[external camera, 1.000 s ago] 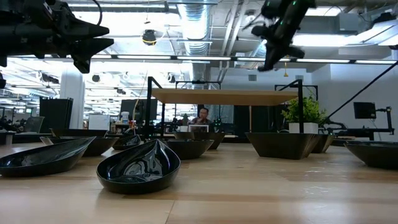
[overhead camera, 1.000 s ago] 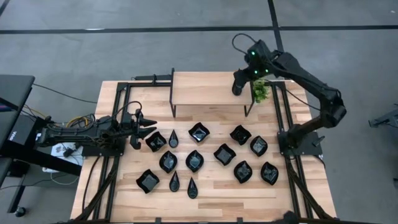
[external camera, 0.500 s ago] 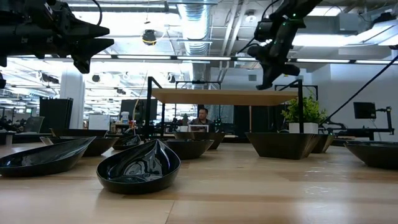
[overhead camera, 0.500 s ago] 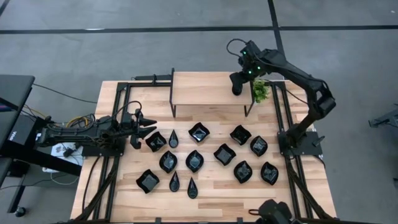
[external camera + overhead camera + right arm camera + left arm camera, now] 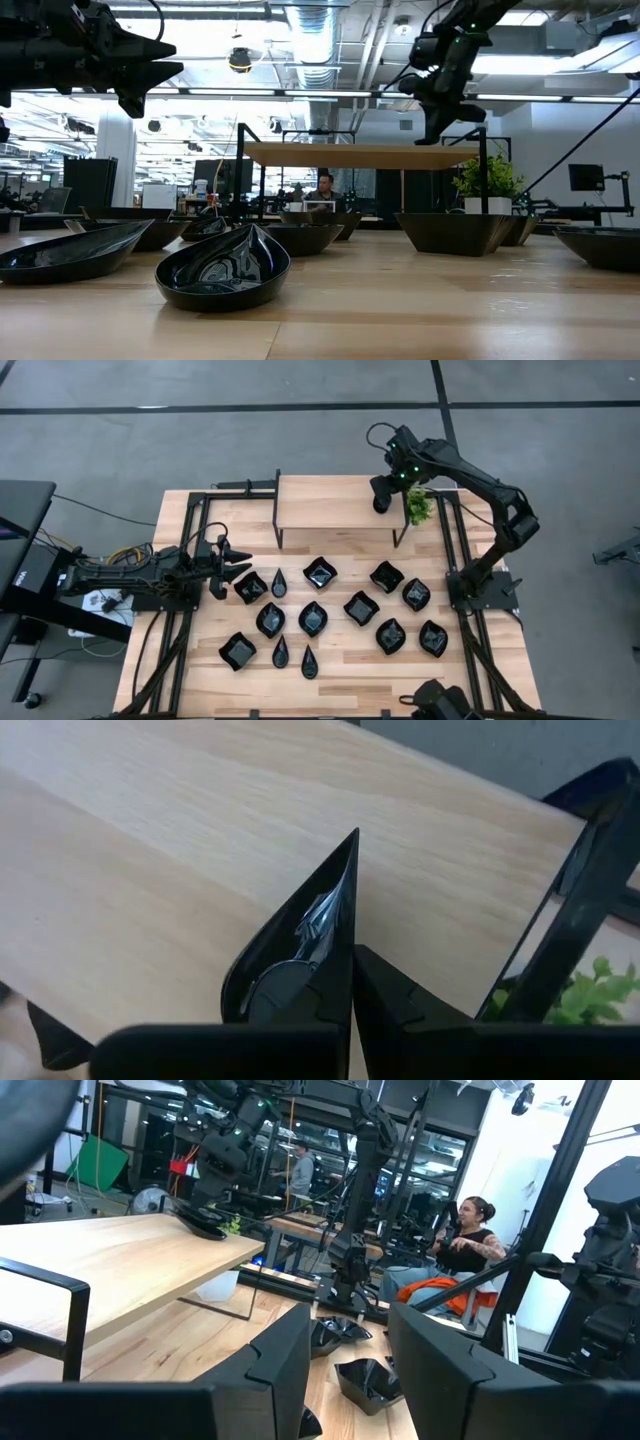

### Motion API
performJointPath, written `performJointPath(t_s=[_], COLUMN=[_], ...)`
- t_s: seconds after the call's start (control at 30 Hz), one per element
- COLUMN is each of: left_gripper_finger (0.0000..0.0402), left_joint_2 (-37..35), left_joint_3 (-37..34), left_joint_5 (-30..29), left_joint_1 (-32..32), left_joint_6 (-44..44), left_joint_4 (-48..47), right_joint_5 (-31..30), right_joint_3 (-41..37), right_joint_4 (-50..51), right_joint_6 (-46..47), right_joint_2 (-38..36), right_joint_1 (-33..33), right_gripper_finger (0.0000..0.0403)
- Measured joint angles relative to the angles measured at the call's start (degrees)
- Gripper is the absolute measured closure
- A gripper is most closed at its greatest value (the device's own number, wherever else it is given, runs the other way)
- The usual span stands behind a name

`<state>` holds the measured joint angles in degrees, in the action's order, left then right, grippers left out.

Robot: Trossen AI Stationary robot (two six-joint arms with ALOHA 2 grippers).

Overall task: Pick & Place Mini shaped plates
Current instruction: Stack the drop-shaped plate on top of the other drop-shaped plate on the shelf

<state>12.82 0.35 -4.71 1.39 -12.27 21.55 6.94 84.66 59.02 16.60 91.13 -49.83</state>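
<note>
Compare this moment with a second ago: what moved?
The right pincer, shut on a teardrop plate, came down over the raised shelf toward its top. The left pincer and the plates on the table stayed put.

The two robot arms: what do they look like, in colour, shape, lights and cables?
Both arms are black and jointed. The right arm is slim, with small green lights near its wrist and a looping black cable; its tool is dark and narrow. The left tool has two pointed black fingers, and coloured wires run beside that arm.
</note>
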Motion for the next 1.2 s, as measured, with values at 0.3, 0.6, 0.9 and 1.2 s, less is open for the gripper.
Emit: performJointPath(t_s=[0.3, 0.6, 0.9, 1.2], left_gripper_finger=[0.0263, 0.0263, 0.0263, 0.0263], left_joint_2=[0.00, 0.00, 0.00, 0.00], left_joint_3=[0.01, 0.01, 0.01, 0.00], left_joint_5=[0.00, 0.02, 0.01, 0.00], left_joint_1=[-0.01, -0.02, -0.02, 0.00], left_joint_6=[0.00, -0.02, -0.02, 0.00], left_joint_4=[0.01, 0.03, 0.24, 0.25], right_joint_5=[-1.34, -1.14, -0.85, -0.89], right_joint_3=[-0.92, -2.54, -2.54, -2.54], right_joint_4=[-2.03, -3.30, -3.34, -2.97], right_joint_6=[1.28, 1.62, 1.49, 0.83], right_joint_2=[0.04, 0.00, -0.02, -0.02], right_joint_1=[0.30, 0.74, 1.23, 1.29], right_gripper_finger=[0.0403, 0.0403, 0.0403, 0.0392])
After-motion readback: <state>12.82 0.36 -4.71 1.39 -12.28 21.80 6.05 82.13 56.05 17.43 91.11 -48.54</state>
